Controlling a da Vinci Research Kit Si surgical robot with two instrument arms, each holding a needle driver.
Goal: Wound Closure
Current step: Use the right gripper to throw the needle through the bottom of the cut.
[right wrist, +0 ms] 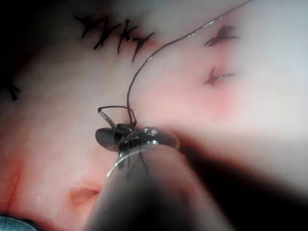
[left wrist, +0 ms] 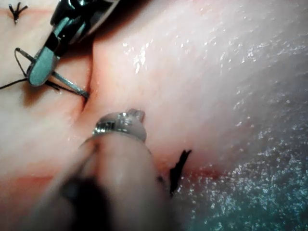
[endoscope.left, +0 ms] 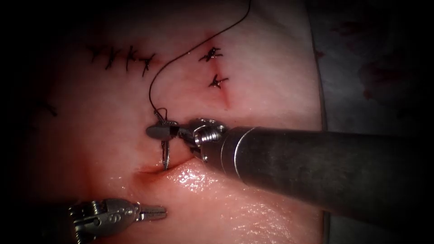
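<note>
The right arm's tool (endoscope.left: pixel 159 132) had its jaws clamped across the needle (endoscope.left: pixel 165 149), gripping it near the swaged end, close to where the thread (endoscope.left: pixel 156 79) joined it. The needle hung down from the jaws, and its lower end met the tissue (endoscope.left: pixel 90 135) right at the cut (endoscope.left: pixel 153 171). In the left wrist view the needle (left wrist: pixel 67 84) ran from the same tool (left wrist: pixel 41 70) into the fold, so the tip looked to be in the tissue, though how deep could not be told.

The thread curved up and away from the needle, passing between the row of finished stitches (endoscope.left: pixel 124 58) on the left and two knots (endoscope.left: pixel 212 68) on the right. It lay slack on the surface.

The left arm's tool (endoscope.left: pixel 156 211) sat low and left, well apart from the needle, jaws together and holding nothing.

By my reading, doing this bite well meant rolling the wrist along the needle's curve, not shoving it straight. A grip so near the tail gives reach but less control, so wobble was the risk. The idle tool looked well placed to steady the far edge of the cut. Loose thread near the jaws could snag.
</note>
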